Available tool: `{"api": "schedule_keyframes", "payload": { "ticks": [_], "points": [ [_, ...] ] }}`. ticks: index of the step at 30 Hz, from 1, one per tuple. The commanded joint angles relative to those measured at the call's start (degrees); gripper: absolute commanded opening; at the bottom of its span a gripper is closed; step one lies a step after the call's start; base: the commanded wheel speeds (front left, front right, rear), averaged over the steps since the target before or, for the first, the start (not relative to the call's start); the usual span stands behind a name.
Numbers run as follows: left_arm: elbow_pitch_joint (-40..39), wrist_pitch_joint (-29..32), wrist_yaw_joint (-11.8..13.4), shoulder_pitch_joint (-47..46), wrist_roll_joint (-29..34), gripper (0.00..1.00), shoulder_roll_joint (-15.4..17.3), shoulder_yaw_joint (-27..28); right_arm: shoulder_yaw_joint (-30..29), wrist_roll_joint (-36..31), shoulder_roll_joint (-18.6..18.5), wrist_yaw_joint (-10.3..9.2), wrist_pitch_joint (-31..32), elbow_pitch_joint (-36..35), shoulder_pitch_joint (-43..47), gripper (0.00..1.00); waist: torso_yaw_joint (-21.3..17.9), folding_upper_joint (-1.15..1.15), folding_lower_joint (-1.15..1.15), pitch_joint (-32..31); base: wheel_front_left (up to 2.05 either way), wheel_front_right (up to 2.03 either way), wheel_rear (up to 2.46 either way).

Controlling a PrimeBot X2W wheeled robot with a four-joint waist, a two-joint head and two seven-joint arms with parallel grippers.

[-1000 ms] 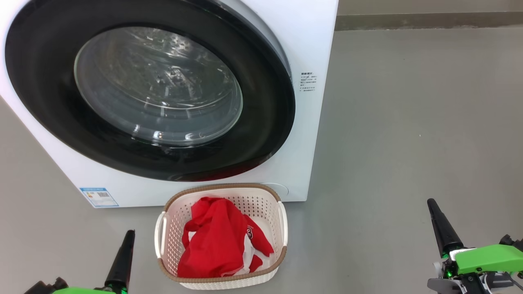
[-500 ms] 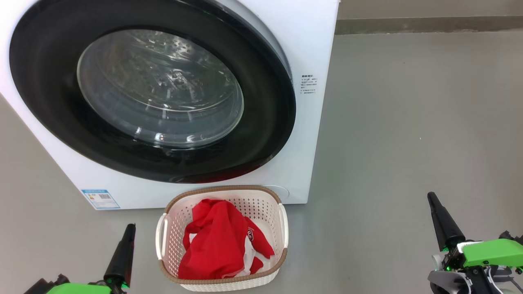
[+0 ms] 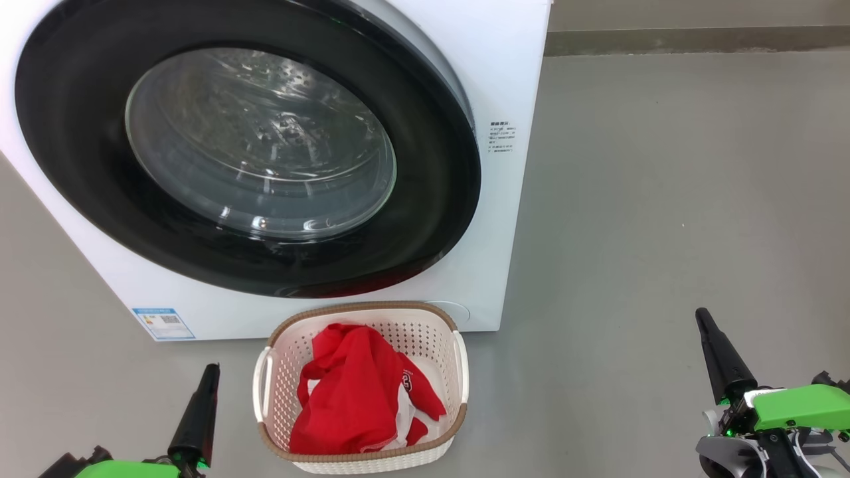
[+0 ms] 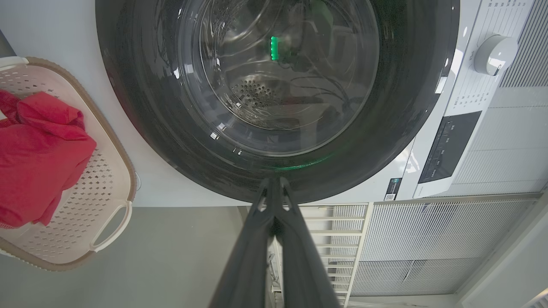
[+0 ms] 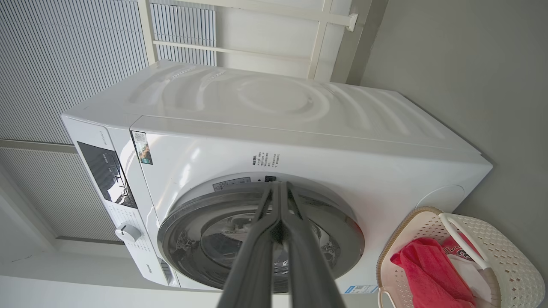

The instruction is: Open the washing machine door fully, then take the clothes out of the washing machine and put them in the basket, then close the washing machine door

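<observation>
The washing machine (image 3: 505, 79) stands ahead, its door (image 3: 425, 219) lying flush against the front, black rim around a clear glass bowl. On the floor before it sits the cream basket (image 3: 362, 458), with the red and white clothes (image 3: 352, 392) inside. My left gripper (image 3: 211, 369) is low to the left of the basket, fingers together and holding nothing. My right gripper (image 3: 702, 315) hangs far to the right over bare floor, also shut and holding nothing. The door (image 4: 141, 107) and basket (image 4: 111, 222) appear in the left wrist view, the machine (image 5: 299, 111) and basket (image 5: 505, 256) in the right wrist view.
Grey floor (image 3: 664, 199) spreads wide to the right of the machine. A wall base (image 3: 697, 36) runs along the back. A slatted white wall (image 5: 64, 64) stands behind the machine, and its control panel with a knob (image 4: 492, 53) faces the left wrist camera.
The head camera shifted slightly a second ago and has held still since. The right gripper edged a little. Door, basket and clothes stay where they were.
</observation>
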Motion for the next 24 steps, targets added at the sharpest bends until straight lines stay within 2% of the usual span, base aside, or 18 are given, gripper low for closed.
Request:
{"api": "schedule_keyframes", "payload": {
  "ticks": [1,24],
  "points": [
    [-1.2,0.4,0.0,-2.2,-0.2,0.00,0.6,2.1,0.6,0.0,-0.7,-0.04,0.3,-1.4,-2.3,0.00,0.0,0.00,0.00,0.0,0.00,0.00,0.00],
    [-1.2,0.6,0.0,-2.2,0.0,0.00,0.5,2.3,0.2,-0.4,-0.4,-0.04,0.7,-1.4,-2.3,0.00,0.0,0.00,0.00,0.0,0.00,0.00,0.00]
  ]
}}
